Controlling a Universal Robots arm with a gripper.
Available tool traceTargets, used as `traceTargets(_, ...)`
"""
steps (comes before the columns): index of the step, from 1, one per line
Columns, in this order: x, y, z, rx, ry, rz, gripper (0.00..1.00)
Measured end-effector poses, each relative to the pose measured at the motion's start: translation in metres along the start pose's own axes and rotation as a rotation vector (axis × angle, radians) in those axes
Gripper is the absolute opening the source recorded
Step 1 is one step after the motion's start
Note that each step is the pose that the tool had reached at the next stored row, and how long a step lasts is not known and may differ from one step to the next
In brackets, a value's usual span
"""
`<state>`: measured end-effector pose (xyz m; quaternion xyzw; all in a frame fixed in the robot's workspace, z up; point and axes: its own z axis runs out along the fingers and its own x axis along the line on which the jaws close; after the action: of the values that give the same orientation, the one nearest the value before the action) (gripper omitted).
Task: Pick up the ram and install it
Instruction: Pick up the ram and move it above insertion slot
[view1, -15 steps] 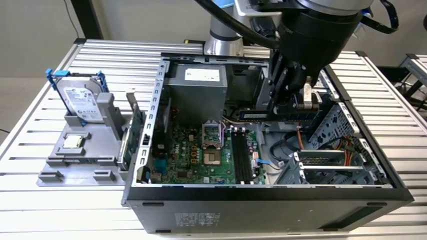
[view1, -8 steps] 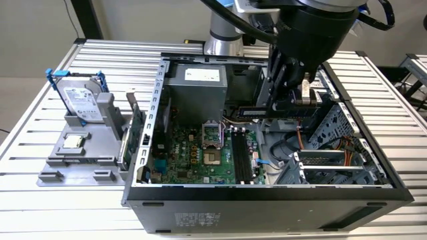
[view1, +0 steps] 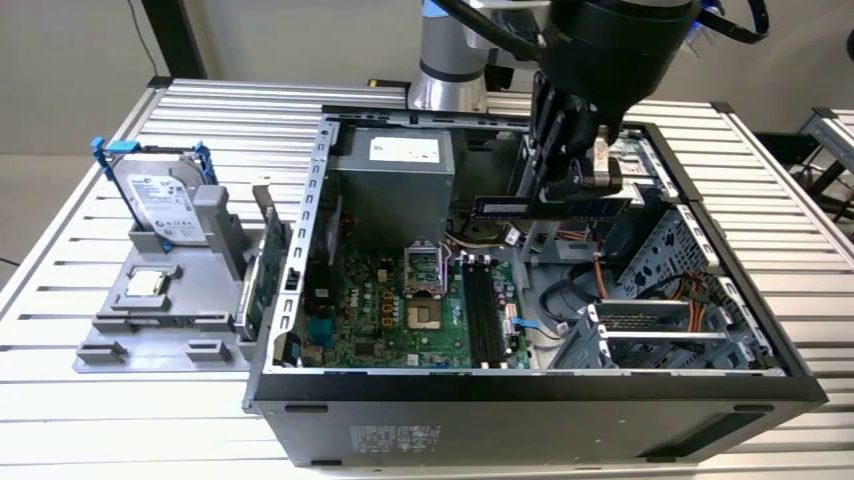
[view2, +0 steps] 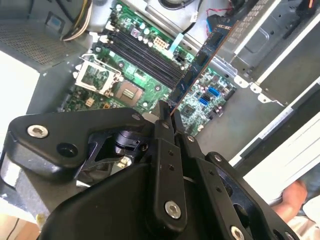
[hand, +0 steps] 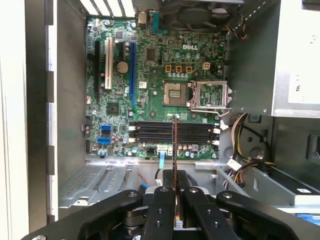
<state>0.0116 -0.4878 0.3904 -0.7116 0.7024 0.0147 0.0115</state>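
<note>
One ram (view1: 554, 207) clamped in one closed hand (hand: 175, 187), held above four black slots (hand: 155, 131) inside one open case (view1: 534, 420). One hard drive (view1: 167, 205) propped in one grey holder (view1: 160, 320) on slatted worktop (view1: 80, 400).

The gripper (view2: 169, 114) clamped the middle of the ram (view2: 201, 62), holding it above the motherboard (view2: 212, 80). The ram was not seated in the black memory slots (view2: 142, 57), located beside the CPU socket (view2: 97, 75).

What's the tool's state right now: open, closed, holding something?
The tool is closed on the memory stick, holding it over the motherboard inside the open computer case.
</note>
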Motion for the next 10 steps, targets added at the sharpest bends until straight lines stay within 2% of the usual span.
traceTargets(4,-0.0102,-0.0005,0.0004,0.0,0.0,0.0,0.0)
traceTargets(10,-0.0182,-0.0012,0.0006,0.0,0.0001,-0.002,0.0)
